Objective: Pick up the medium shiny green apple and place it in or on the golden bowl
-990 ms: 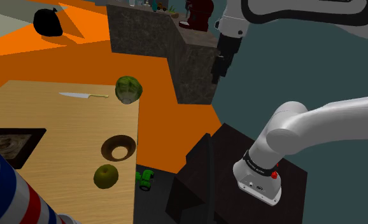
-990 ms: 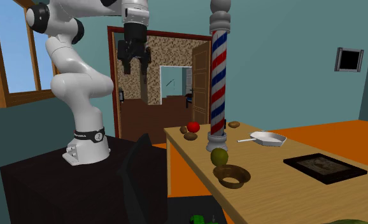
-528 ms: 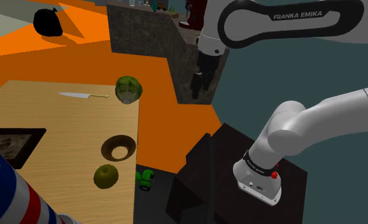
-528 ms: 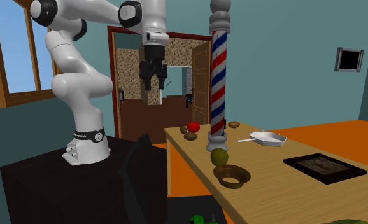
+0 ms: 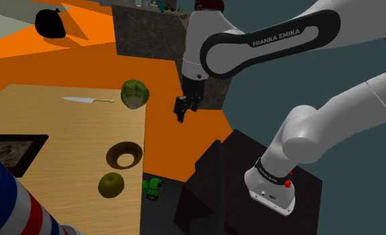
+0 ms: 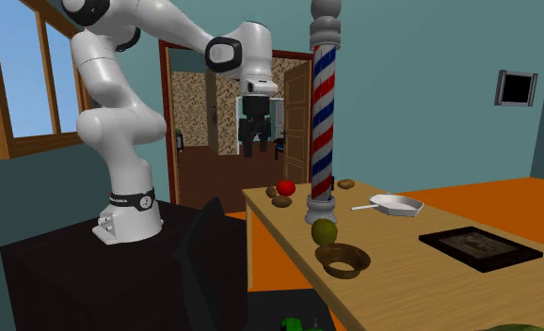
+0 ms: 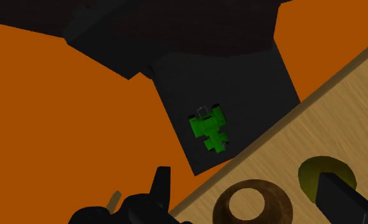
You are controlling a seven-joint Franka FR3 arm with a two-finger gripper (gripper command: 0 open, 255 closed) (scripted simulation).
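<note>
My jaws: open, empty, off the counter [image 5: 65, 133] edge; apple [image 5: 111, 185] just beside bowl [image 5: 125, 154], so I could clip its rim descending.

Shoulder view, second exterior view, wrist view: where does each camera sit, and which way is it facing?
Shoulder view: beside the stand, looking down on the table; arm and gripper show.
Second exterior view: low by the table, facing the doorway; whole arm shows.
Wrist view: on the hand, looking down at table edge and floor; open fingers show.
All three share the apple beside the bowl.
</note>
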